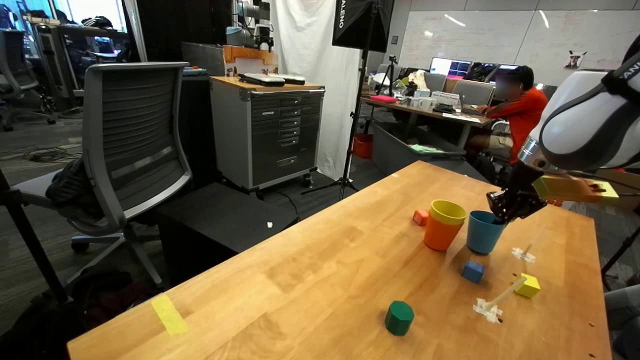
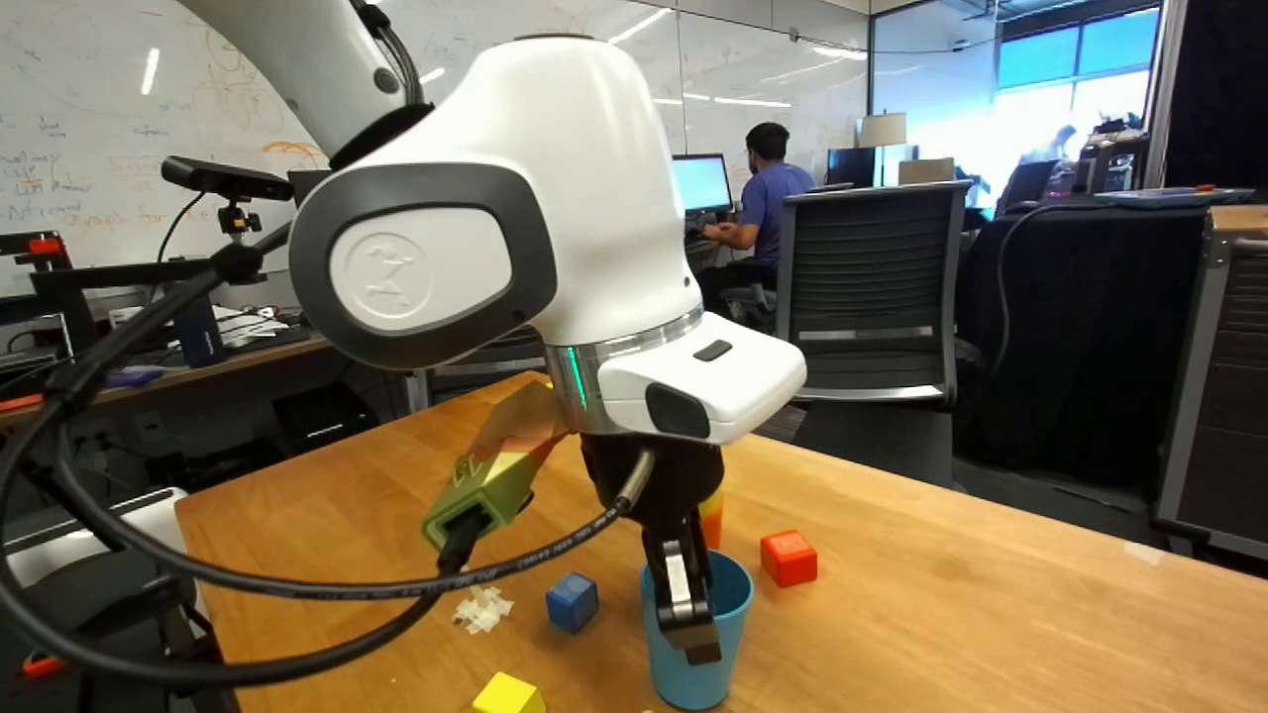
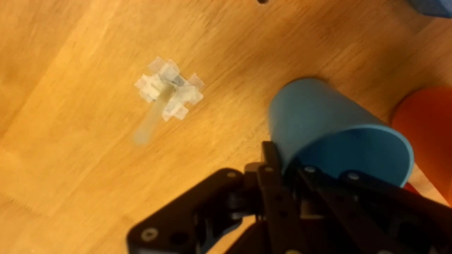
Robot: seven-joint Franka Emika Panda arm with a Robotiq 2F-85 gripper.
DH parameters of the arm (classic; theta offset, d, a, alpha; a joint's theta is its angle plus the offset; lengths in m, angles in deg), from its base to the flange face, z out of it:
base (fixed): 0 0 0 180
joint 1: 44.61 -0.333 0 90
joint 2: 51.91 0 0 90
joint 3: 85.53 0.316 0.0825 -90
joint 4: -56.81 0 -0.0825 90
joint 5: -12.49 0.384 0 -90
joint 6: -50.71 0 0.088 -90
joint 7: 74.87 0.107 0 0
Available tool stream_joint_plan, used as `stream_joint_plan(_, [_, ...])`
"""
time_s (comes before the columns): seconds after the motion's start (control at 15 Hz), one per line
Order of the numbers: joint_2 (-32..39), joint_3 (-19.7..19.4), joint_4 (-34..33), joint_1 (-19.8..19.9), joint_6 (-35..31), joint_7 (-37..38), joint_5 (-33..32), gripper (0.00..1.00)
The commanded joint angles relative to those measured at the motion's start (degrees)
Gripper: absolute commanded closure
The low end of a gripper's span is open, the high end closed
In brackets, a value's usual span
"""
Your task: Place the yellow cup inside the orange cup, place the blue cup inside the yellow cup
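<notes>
Pinching the wall at the rim, one finger inside and one outside, the gripper [image 3: 283, 159] is holding the blue cup [image 1: 483, 236], which is standing on the wooden table [image 1: 300, 285], its mouth pointing up and its long axis running close to vertical; just beside it, the yellow cup [image 1: 448, 213] is sitting inside the orange cup [image 1: 441, 233], its rim showing above, the pair likewise opening upward with long axis upright
</notes>
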Motion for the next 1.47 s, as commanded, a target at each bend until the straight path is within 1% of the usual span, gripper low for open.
stream_joint_plan(0.0, [-0.28,-1.0,0.13,-0.93,-0.74,-0.97,-0.37,0.97])
stream_joint_plan(0.13, [-1.25,-2.36,0.88,-1.92,-0.77,-0.71,-1.9,0.98])
stream_joint_plan(0.4, [-3.76,-7.12,2.74,-4.74,-2.11,0.96,-6.63,0.99])
stream_joint_plan(0.53, [-5.7,-8.25,4.09,-4.97,-3.49,0.67,-7.57,0.99])
stream_joint_plan(0.8, [-10.32,-6.12,7.08,-3.3,-8.31,-0.57,-4.61,0.99])
stream_joint_plan(1.07, [-16.26,-3.82,9.95,-3.04,-10.43,-1.3,-2.25,0.99])
stream_joint_plan(1.2, [-19.62,-2.31,10.51,-3.1,-9.4,-1.66,-0.95,0.99])
stream_joint_plan(1.4, [-22.75,0.97,8.63,-3.58,-5.67,-3.35,4.7,0.99])
